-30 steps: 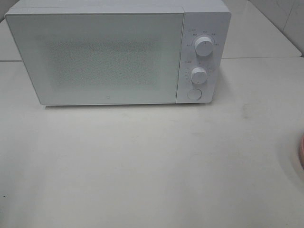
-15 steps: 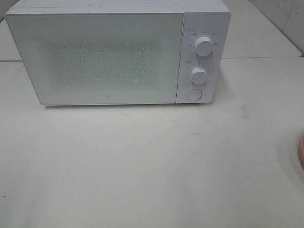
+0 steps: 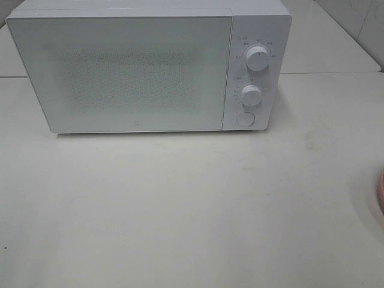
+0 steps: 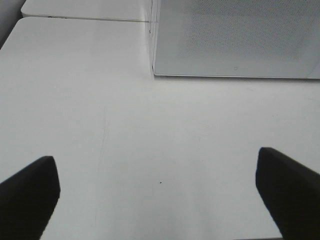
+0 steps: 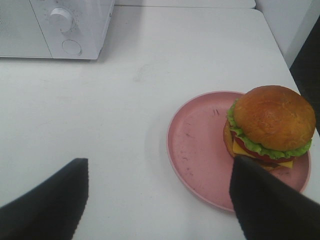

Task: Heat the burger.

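The burger, with a glossy brown bun, lettuce and cheese, sits on a pink plate in the right wrist view. My right gripper hovers open above the table, its dark fingers wide apart; one finger overlaps the plate's near edge below the burger. My left gripper is open over bare table in front of the white microwave. In the high view the microwave stands at the back with its door shut, and only a sliver of the pink plate shows at the right edge. Neither arm appears there.
The microwave has two dials and a round button on its right panel. A white table spreads in front of it. A table seam runs behind the microwave, and a dark gap lies past the table's right edge.
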